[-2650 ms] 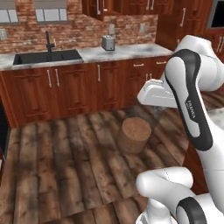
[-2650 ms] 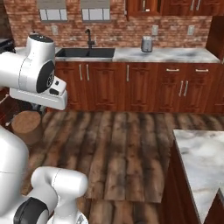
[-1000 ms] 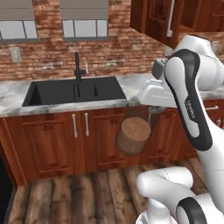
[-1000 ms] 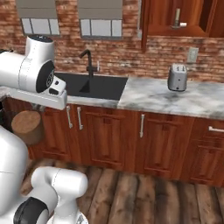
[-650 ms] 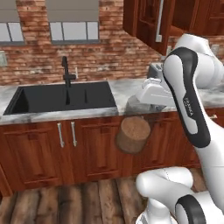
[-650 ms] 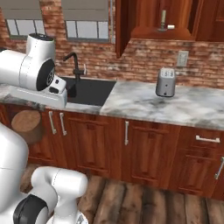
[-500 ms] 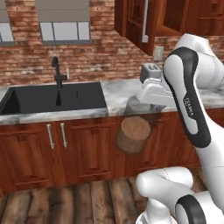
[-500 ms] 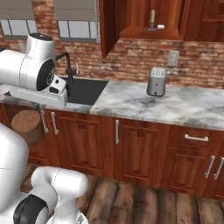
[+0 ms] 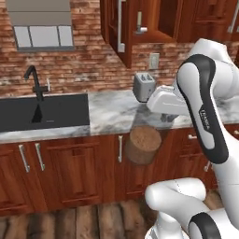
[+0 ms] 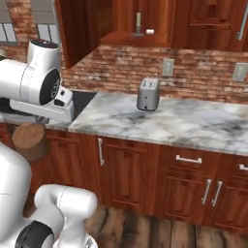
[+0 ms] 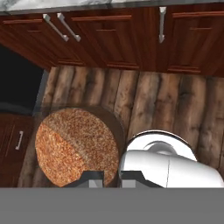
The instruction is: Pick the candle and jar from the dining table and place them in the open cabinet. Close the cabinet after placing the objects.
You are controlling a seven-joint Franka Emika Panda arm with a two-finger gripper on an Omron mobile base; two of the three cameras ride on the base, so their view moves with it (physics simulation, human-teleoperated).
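Kitchen worktop [image 9: 112, 109] close below open cabinet [image 9: 154, 21], jaws pinched on jar [image 9: 144, 144] rim: could clip worktop edge lifting, slip.

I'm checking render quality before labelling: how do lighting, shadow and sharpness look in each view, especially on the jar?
Left base view: even light, the jar see-through against the cabinets, slightly soft. Right base view: the toaster casts a faint shadow on the worktop; no glare. Hand view: the jar's granules look crisp, and the fingers are dark at the bottom.
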